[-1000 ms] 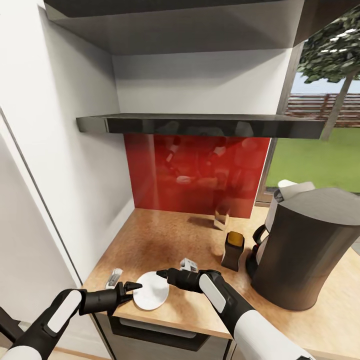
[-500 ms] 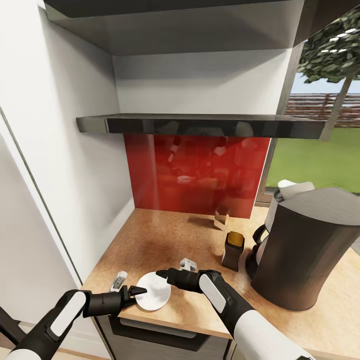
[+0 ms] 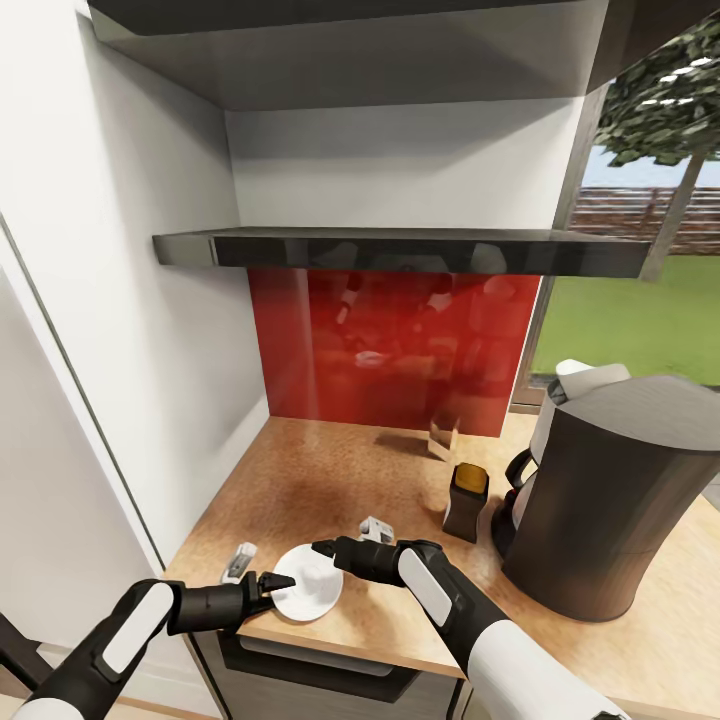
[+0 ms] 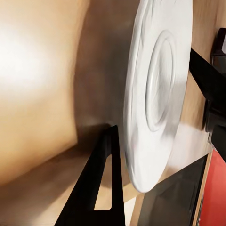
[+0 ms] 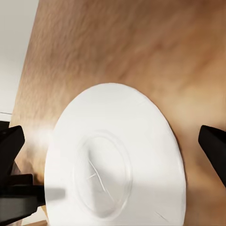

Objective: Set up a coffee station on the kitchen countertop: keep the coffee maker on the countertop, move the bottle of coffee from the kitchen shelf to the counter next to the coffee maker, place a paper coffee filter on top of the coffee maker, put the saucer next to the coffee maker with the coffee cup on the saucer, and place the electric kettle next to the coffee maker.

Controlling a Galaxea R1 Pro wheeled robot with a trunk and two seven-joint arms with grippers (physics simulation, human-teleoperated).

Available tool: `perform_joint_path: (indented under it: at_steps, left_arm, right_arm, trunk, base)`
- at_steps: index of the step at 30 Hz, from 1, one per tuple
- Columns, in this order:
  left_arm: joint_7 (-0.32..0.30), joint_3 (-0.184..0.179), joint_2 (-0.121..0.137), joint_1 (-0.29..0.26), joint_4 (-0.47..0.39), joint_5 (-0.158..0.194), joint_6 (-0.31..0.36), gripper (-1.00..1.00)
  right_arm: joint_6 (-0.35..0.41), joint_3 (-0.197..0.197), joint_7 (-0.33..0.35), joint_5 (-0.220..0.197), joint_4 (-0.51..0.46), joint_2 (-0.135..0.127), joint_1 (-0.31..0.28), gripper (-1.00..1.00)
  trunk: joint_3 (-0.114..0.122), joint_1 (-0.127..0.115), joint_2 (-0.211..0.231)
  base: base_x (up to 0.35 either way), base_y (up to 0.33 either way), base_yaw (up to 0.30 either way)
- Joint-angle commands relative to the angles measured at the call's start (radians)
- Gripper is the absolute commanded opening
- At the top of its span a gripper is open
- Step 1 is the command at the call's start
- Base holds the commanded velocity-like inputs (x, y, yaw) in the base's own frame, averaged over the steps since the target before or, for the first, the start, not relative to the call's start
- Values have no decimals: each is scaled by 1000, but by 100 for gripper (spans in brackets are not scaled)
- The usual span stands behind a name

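My left gripper [image 3: 272,585] sits at the saucer's [image 3: 308,583] 8 o'clock rim, its fingers beside that edge; in the left wrist view the fingers show beside the saucer's rim, with none running over its top face, though I cannot tell whether they press it. My right gripper [image 3: 322,547] hovers over the saucer's 12 o'clock side, and the right wrist view puts its fingertips [image 5: 214,143] wide apart with the saucer [image 5: 115,157] between them (nothing held).

The saucer lies flat on the wooden countertop [image 3: 330,470], close to its front edge, with bare wood stretching toward 12 o'clock up to the red backsplash [image 3: 390,350]. A white wall [image 3: 150,300] closes off the 9 o'clock side, and a dark shelf [image 3: 400,250] overhangs the counter.

At 3 o'clock stands the large dark coffee maker [image 3: 610,500], with a small dark container [image 3: 466,500] just beside it. A small shiny object [image 3: 442,436] stands farther back; I cannot tell what it is.
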Motion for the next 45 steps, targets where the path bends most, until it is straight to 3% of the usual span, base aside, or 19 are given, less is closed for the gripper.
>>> perform_joint_path:
  at_steps: [1, 9, 24, 25, 45]
  left_arm:
    - [-4, -8, 0, 0, 38, -40, -7, 100]
    - [-3, -49, -16, 0, 36, -41, -7, 100]
    - [-1, -50, -19, 0, 36, -40, -7, 100]
    - [-1, -50, -19, 0, 36, -40, -7, -100]
    - [-1, -43, -19, -1, 34, -40, -7, -100]
  right_arm:
    - [6, 2, -2, 5, 1, 0, 0, 100]
    - [6, 2, 1, 5, 1, 0, 0, 100]
    - [7, 2, 44, 5, 1, 0, 0, 100]
    - [7, 2, 44, 5, 1, 0, 0, 100]
    - [7, 2, 46, 5, 1, 0, 0, 100]
  trunk:
    - [-3, 1, -1]
    - [-3, 1, -1]
    - [-3, 1, -1]
    - [-3, 1, -1]
    - [-3, 1, -1]
  base:
    - [0, 0, 0]
    - [0, 0, 0]
    - [0, 0, 0]
    - [0, 0, 0]
    - [0, 0, 0]
